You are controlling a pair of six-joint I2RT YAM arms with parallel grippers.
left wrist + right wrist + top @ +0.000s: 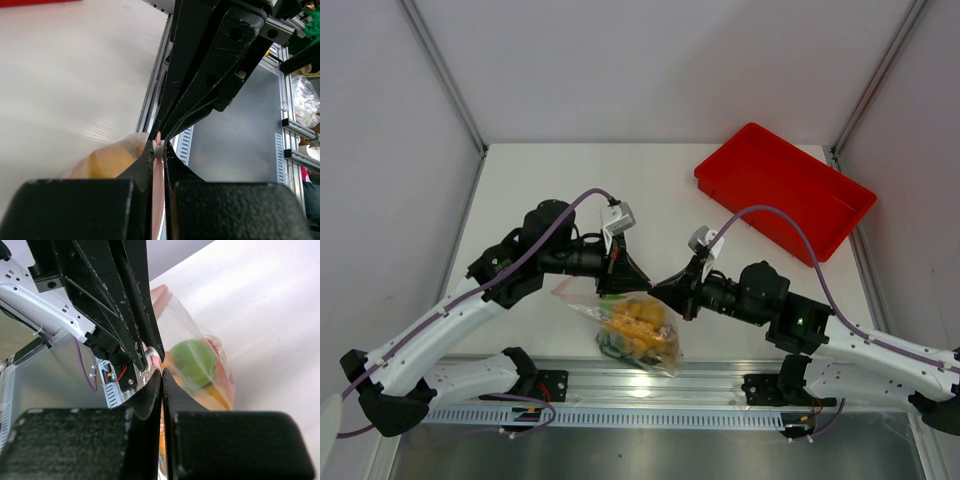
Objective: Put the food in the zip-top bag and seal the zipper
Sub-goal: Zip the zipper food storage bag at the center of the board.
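Left claw (159, 147) pinches the zipper (157, 190); right claw (161, 374) clamps the zip-top bag (186, 325) — food (192, 362) inside.

Closed right tool (161, 376) on zip-top bag (186, 326)

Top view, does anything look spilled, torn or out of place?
Nothing stands out. The food is inside the bag, with the left gripper and right gripper shut on its zipper. The tray lies flat.
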